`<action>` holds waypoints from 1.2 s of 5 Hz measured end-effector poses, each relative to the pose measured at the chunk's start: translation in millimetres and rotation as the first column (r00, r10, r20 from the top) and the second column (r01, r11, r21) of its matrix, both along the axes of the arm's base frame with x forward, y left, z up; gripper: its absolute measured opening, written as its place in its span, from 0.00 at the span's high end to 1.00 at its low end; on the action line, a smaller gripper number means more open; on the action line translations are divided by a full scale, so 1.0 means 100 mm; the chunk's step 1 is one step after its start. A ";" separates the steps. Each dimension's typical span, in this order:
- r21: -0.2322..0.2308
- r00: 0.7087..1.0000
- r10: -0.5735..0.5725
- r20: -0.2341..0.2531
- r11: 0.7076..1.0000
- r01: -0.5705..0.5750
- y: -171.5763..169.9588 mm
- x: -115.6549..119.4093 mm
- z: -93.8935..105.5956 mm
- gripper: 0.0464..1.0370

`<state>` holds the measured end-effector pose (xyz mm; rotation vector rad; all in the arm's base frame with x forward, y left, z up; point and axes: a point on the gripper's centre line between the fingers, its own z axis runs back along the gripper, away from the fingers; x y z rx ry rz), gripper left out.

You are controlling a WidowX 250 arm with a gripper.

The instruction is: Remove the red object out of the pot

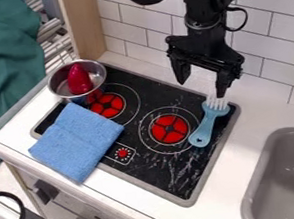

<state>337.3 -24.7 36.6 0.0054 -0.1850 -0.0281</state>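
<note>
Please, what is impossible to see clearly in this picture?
In the camera view:
- glossy red object: too small to say what it is
- round silver metal pot: its wall hides the underside
- black stove: the blue cloth covers one part
- grey sink: cut off by the right and bottom edges

No readable text, labels, brands, numbers or signs.

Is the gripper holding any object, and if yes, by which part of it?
Nothing is held; the jaws of the gripper stand wide apart, with no object between them.
</note>
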 end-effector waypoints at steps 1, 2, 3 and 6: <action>-0.001 0.999 -0.001 -0.039 1.000 0.001 0.00 -0.07 -0.12 0.04; -0.019 0.998 0.053 -0.029 0.998 -0.054 0.23 -0.10 -0.19 0.04; -0.025 0.989 0.145 0.032 0.989 -0.145 0.63 -0.10 -0.13 0.04; 0.009 0.911 0.412 0.016 0.911 -0.412 1.85 -0.30 -0.12 0.04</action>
